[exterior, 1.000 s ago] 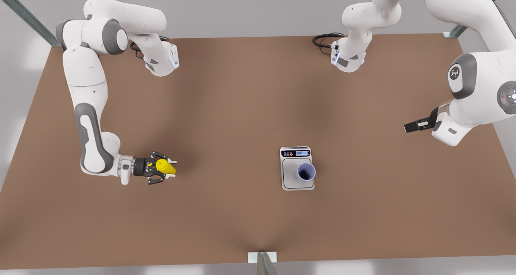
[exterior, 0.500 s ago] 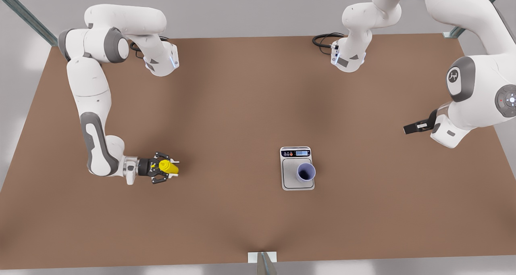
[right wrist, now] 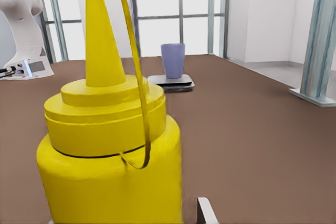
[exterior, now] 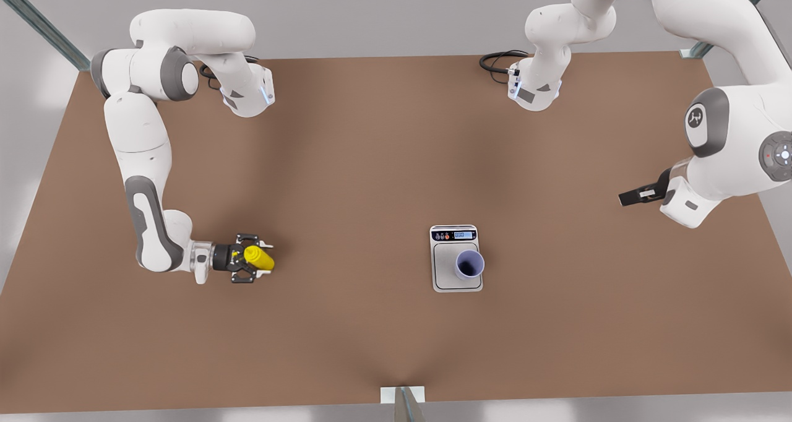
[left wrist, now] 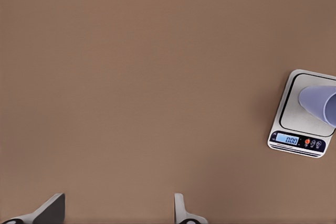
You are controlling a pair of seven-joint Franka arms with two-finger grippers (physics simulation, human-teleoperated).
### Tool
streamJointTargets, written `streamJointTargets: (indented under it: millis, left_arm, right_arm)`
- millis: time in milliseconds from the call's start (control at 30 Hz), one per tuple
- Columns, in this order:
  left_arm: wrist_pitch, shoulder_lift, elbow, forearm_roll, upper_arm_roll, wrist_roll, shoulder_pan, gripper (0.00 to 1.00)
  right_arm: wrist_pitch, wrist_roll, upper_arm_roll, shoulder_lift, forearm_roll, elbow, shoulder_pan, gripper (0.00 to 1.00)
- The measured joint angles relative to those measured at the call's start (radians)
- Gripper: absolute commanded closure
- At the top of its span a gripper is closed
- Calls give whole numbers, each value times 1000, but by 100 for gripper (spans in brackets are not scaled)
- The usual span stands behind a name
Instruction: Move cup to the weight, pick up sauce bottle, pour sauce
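The lavender cup stands upright on the weight, toward the plate's edge on the front view's right. The left wrist view looks down on the cup and the weight, off to one side. My left gripper hovers open and high at the front view's right; its fingertips show over bare table. At the front view's left, my right gripper is shut on the yellow sauce bottle. The right wrist view has the sauce bottle upright and close, nozzle up, with the cup beyond it.
The brown table stretches wide between the sauce bottle and the weight. Both arm bases stand at the far edge, with black cables by both. A metal post sits at the near edge.
My right gripper has shifted slightly toward the front view's right with the sauce bottle, and its arm has straightened. The left arm has barely moved. The cup and the weight are still.
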Motion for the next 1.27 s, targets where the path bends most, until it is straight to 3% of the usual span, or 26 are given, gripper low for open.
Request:
streamJointTargets:
  millis: [533,667,733,800,867,967,1033,1067,1133,1267]
  left_arm:
    - [0,-1,0,0,0,0,0,0]
    - [0,0,0,0,0,0,0,0]
    - [0,0,0,0,0,0,0,0]
    - [0,-2,0,0,0,0,0,0]
    - [0,-1,0,0,0,0,0,0]
    - [-1,-2,0,0,0,0,0,0]
    - [3,-1,0,0,0,0,0,0]
    - [1,-2,0,0,0,0,0,0]
    - [3,-2,0,0,0,0,0,0]
    - [3,-2,0,0,0,0,0,0]
  right_arm:
    - [-26,0,-2,0,-92,-4,-79,0]
    - [-100,7,0,-25,-313,-2,-249,0]
    - [-228,85,-10,-101,-475,133,-319,0]
    - [-269,327,-10,-219,-572,201,-307,0]
    - [-233,736,-17,-367,-716,210,-162,0]
    - [-124,1470,-26,-511,-1104,225,74,0]
    - [-174,1826,-5,-549,-1204,263,98,0]
    - [-286,2073,-8,-554,-1285,307,161,0]
    - [-357,2321,-16,-700,-1376,229,187,0]
    - [-371,2376,-12,-733,-1350,209,256,0]
